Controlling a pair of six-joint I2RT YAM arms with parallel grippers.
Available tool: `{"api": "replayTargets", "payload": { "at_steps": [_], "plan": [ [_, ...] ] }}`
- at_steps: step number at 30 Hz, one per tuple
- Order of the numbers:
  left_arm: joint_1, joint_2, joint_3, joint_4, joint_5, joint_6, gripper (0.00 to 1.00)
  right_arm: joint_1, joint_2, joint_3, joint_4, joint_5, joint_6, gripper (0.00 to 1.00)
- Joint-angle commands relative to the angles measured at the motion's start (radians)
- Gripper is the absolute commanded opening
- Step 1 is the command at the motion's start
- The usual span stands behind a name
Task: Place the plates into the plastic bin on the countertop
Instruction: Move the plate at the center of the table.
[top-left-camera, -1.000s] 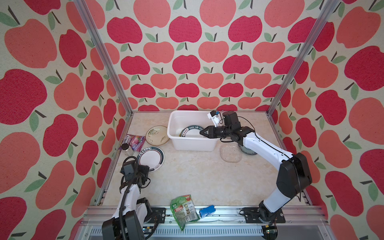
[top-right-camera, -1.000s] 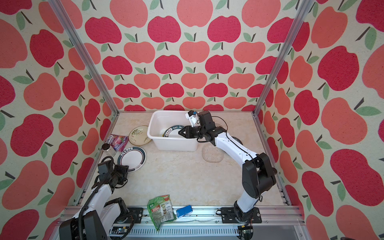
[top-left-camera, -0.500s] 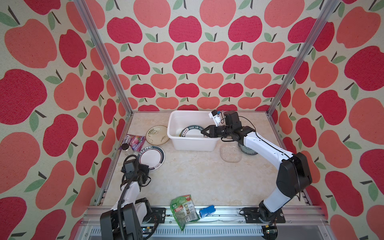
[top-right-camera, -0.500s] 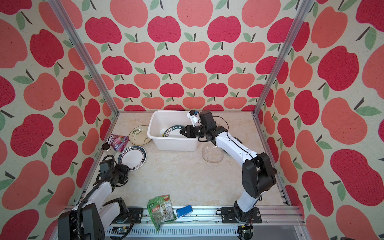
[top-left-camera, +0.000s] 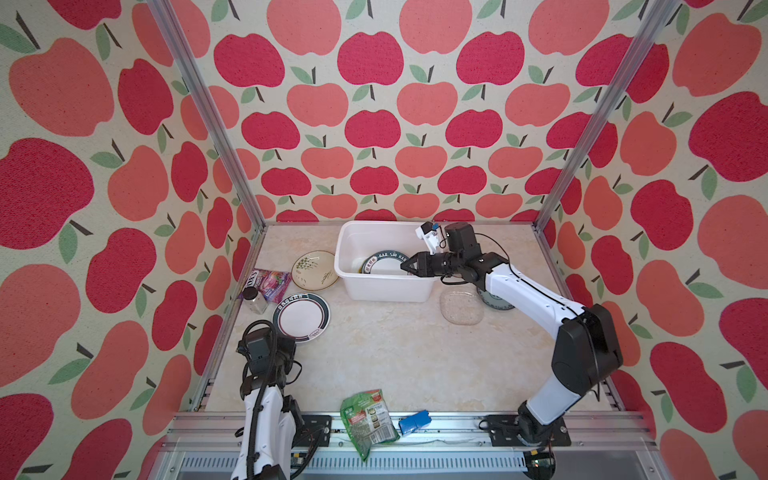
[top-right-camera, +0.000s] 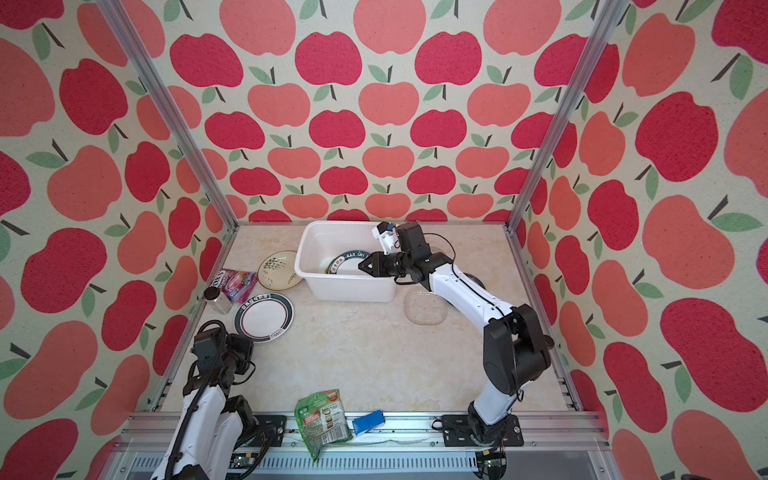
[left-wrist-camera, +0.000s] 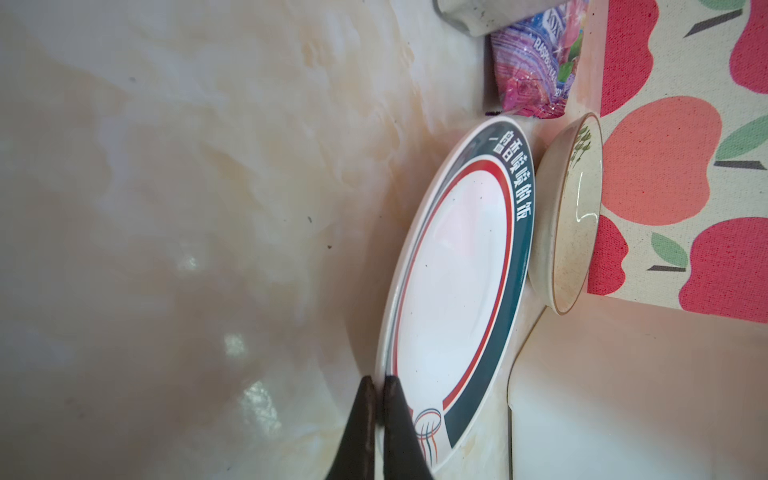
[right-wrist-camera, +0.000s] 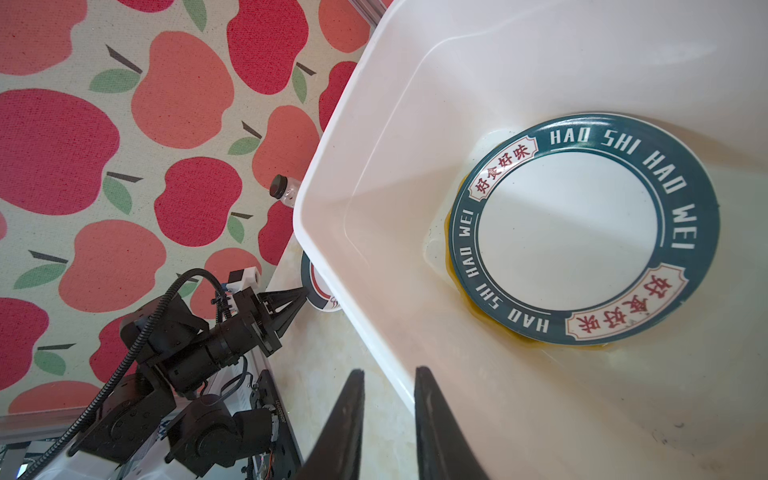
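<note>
1. Done so far: two plates lie in the bin (top-left-camera: 386, 291), which stands at the far middle of the worktop (top-left-camera: 395, 353). The lettered plate (right-wrist-camera: 582, 232) lies flat on the bin's floor. It sits on a yellow plate (right-wrist-camera: 471, 305), of which only an edge shows.
2. Four plates are left out on the worktop.
   - The red-lined plate (top-left-camera: 302, 316) is at the near left.
   - The cream plate (top-left-camera: 314, 270) is beyond it, right beside the bin's left wall.
   - The glass dish (top-left-camera: 461, 306) is just right of the bin.
   - The blue plate (top-left-camera: 492, 304) is beside the dish, mostly hidden under the right arm.
   - I judge the task to be under half done.
3. The left fingers (left-wrist-camera: 361, 432) are pressed together astride the near rim of the red-lined plate and seem to pinch its edge. The plate lies flat, not yet lifted.
4. The right fingers (right-wrist-camera: 347, 419) are slightly parted and hold nothing. They hover over the bin's right end, near the lettered plate.
5. Materials:
   - The bin is milky, smooth plastic, rectangular with rounded corners and a rolled rim.
   - The rimmed plates are round, shallow and glossy, with dark green bands.
   - The cream plate is speckled and deeper, with a green sprig on it.
   - The glass dish is clear, pebbled and oblong.
   - The worktop is polished, marbled beige and reflects light.
</note>
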Motion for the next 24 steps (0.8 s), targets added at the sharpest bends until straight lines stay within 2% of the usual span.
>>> {"api": "replayTargets", "payload": {
  "at_steps": [1, 5, 10, 15, 20, 24],
  "plan": [
    [0.023, -0.006, -0.014, -0.05, 0.005, 0.034, 0.0, 0.014, -0.031, -0.015, -0.023, 0.016, 0.022, 0.23],
    [0.035, -0.032, 0.005, -0.071, 0.043, 0.059, 0.0, 0.029, -0.05, -0.023, -0.046, 0.042, 0.008, 0.22],
    [0.021, -0.129, 0.028, -0.122, 0.132, 0.069, 0.0, 0.033, -0.084, -0.031, -0.127, 0.048, -0.022, 0.24],
    [0.0, -0.219, 0.064, -0.262, 0.211, 0.103, 0.0, 0.033, -0.125, -0.042, -0.238, 0.064, -0.085, 0.26],
    [-0.021, -0.299, 0.059, -0.338, 0.271, 0.115, 0.0, 0.033, -0.154, -0.081, -0.295, 0.036, -0.109, 0.27],
    [-0.046, -0.285, 0.048, -0.33, 0.336, 0.133, 0.0, 0.034, -0.156, -0.174, -0.276, -0.025, -0.083, 0.27]
  ]
}}
